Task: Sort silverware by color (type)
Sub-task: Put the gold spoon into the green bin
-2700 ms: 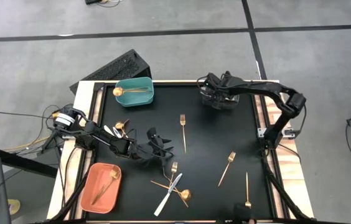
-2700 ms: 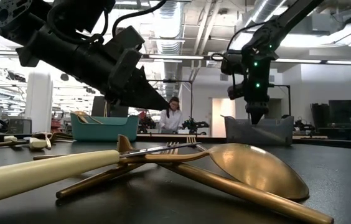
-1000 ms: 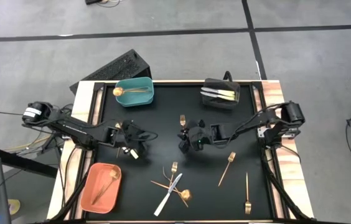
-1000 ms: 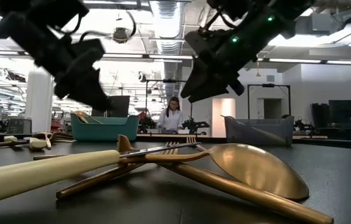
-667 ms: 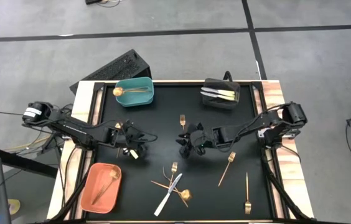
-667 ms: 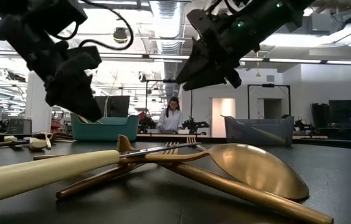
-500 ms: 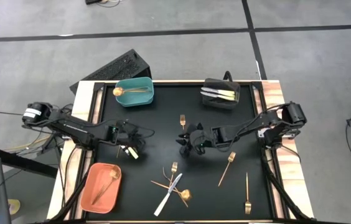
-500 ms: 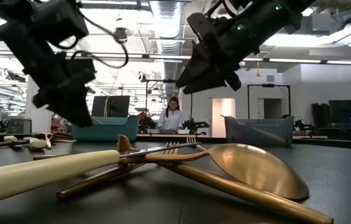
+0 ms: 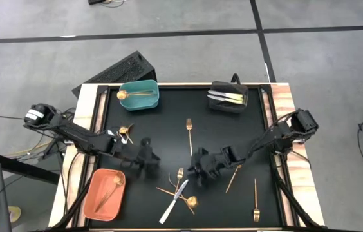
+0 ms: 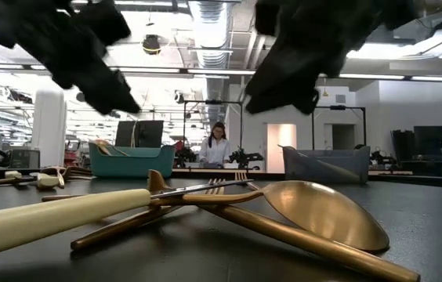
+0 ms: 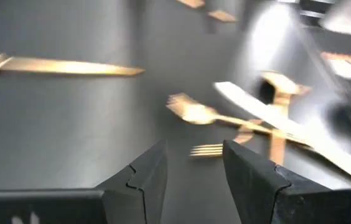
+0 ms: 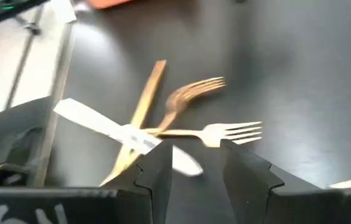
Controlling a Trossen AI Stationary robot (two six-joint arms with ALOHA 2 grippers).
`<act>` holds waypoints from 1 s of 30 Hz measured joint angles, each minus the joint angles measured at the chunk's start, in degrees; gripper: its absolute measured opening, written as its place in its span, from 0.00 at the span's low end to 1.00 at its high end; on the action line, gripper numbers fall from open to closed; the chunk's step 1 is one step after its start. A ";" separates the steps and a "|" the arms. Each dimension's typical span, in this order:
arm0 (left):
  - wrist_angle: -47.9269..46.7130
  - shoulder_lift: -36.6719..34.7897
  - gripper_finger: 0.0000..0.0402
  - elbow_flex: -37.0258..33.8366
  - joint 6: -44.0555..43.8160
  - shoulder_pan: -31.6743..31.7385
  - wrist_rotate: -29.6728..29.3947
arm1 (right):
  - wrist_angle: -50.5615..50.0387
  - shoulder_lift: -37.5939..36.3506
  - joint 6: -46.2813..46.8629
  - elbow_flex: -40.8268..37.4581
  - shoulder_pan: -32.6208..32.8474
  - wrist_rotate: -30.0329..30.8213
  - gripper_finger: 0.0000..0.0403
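Observation:
A crossed pile of silverware (image 9: 179, 191) lies near the table's front edge: a white-handled knife (image 12: 118, 133), a gold fork (image 12: 228, 132) and a gold spoon (image 10: 324, 211). My left gripper (image 9: 147, 162) hovers open just left of the pile and above the table. My right gripper (image 9: 200, 167) hovers open just right of it. In the left wrist view the open fingers of my left gripper (image 11: 194, 169) have nothing between them, and the pile (image 11: 259, 118) lies ahead. My right gripper (image 12: 196, 165) is also empty, with the pile just beyond its fingertips.
A teal bin (image 9: 138, 103) at the far left holds a gold spoon. A black bin (image 9: 228, 106) at the far right holds silver-white pieces. An orange bin (image 9: 96, 201) at the near left holds a copper piece. Loose forks (image 9: 189, 134) (image 9: 235, 174) (image 9: 255, 201) and some pieces (image 9: 124, 132) lie about.
Both grippers have moved from the table's middle toward its near edge, closing in on the crossed pile from either side, and both have turned on the way. They stay open and empty. No silverware has moved.

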 joint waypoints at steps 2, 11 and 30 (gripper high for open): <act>2.62 1.58 0.35 0.02 2.90 -3.34 1.32 | 0.04 -0.05 0.05 0.06 2.26 0.31 0.40; 25.55 19.69 0.33 0.11 6.73 -16.02 0.11 | 4.61 -0.03 4.80 0.04 9.26 10.22 0.40; 19.51 39.47 0.29 13.79 8.74 -14.87 -12.26 | 4.03 -0.01 13.65 0.04 13.62 19.53 0.40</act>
